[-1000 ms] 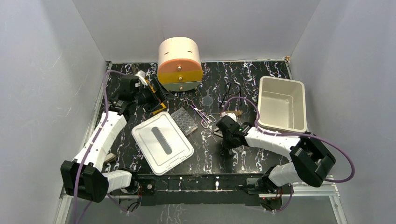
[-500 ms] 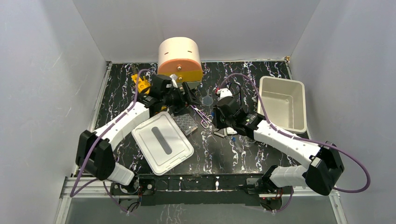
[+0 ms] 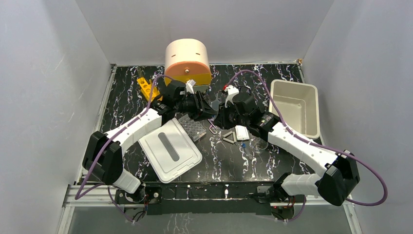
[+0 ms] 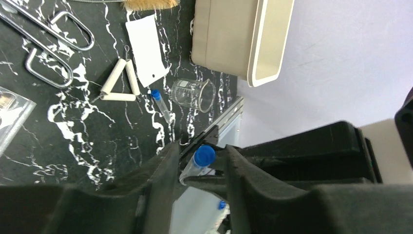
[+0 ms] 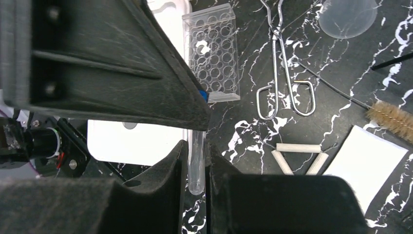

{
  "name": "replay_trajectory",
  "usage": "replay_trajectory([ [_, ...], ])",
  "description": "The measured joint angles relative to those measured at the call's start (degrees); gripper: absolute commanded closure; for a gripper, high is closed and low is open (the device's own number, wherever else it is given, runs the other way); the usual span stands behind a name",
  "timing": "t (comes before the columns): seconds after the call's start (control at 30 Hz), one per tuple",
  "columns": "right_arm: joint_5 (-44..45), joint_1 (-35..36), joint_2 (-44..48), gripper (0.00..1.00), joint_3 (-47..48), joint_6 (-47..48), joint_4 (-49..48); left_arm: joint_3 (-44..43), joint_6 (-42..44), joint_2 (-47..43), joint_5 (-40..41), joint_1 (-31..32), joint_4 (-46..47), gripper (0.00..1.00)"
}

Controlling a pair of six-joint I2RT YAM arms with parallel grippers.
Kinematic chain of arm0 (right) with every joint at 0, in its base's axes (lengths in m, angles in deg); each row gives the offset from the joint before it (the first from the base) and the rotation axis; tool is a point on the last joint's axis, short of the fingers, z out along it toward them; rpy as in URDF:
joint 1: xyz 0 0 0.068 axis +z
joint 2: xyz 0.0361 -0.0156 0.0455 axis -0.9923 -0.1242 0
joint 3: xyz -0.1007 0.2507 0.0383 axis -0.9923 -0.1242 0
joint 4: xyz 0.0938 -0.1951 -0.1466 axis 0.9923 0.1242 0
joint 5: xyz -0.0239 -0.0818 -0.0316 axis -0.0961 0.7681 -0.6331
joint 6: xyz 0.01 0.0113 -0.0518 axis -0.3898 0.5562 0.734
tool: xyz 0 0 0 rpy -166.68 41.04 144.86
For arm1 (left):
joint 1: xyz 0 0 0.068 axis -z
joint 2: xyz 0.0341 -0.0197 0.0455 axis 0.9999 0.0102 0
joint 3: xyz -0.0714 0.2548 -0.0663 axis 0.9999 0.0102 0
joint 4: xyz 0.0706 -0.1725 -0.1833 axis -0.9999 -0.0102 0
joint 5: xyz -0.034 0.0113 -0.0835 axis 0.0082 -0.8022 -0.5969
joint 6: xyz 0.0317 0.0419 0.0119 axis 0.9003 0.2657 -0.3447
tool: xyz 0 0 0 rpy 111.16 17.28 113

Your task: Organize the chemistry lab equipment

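Observation:
A clear test tube (image 5: 196,161) with a blue cap (image 4: 204,156) hangs above the table's middle, and my right gripper (image 5: 196,151) is shut on its glass body. My left gripper (image 4: 199,151) meets it head-on, open, its fingers on either side of the cap with a small gap on each side. In the top view the left gripper (image 3: 207,108) and the right gripper (image 3: 217,117) touch noses over the metal scissors. Below them lie the white triangle (image 3: 228,138), a white card (image 3: 242,132), a small blue-capped tube (image 4: 160,102) and a beaker (image 4: 193,94). The clear well plate (image 3: 192,126) lies just left.
The white bin (image 3: 275,105) stands at the right. Its slotted lid (image 3: 169,148) lies front left. The round drawer unit (image 3: 187,61) stands at the back, the yellow rack (image 3: 147,88) left of it. A brush (image 5: 392,117) and a round dish (image 5: 348,17) lie behind the triangle.
My left arm has swung from the yellow rack to the middle, its jaws narrowing round the tube's cap. My right arm has carried the tube back and left to meet it.

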Motion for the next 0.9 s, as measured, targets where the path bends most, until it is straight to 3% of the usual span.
replay_trajectory([
  [0.3,-2.4,-0.1,0.2,0.78,-1.2,0.0,-1.0,2.4,-2.8,0.2,-0.6,0.1,2.5,0.85],
  [0.47,-3.1,-0.2,0.2,0.76,-1.2,0.0,-1.0,2.6,-2.8,0.2,-0.7,0.1,2.5,1.0],
  [0.5,-3.2,-0.2,0.1,0.72,-1.2,0.0,-1.0,2.6,-2.7,0.2,-0.8,0.1,2.5,1.0],
  [0.67,-3.8,-0.4,0.1,0.33,-1.2,-0.3,-1.1,2.6,-1.7,0.2,-0.7,0.1,2.4,1.0],
  [0.77,-4.4,-0.5,0.4,0.26,-1.6,-0.1,-1.8,2.3,0.9,0.0,1.2,0.1,0.5,1.0],
  [0.9,-4.6,-1.0,2.1,0.25,-3.1,-0.2,-1.9,-0.4,7.0,-0.1,7.6,0.1,-5.4,1.0],
])
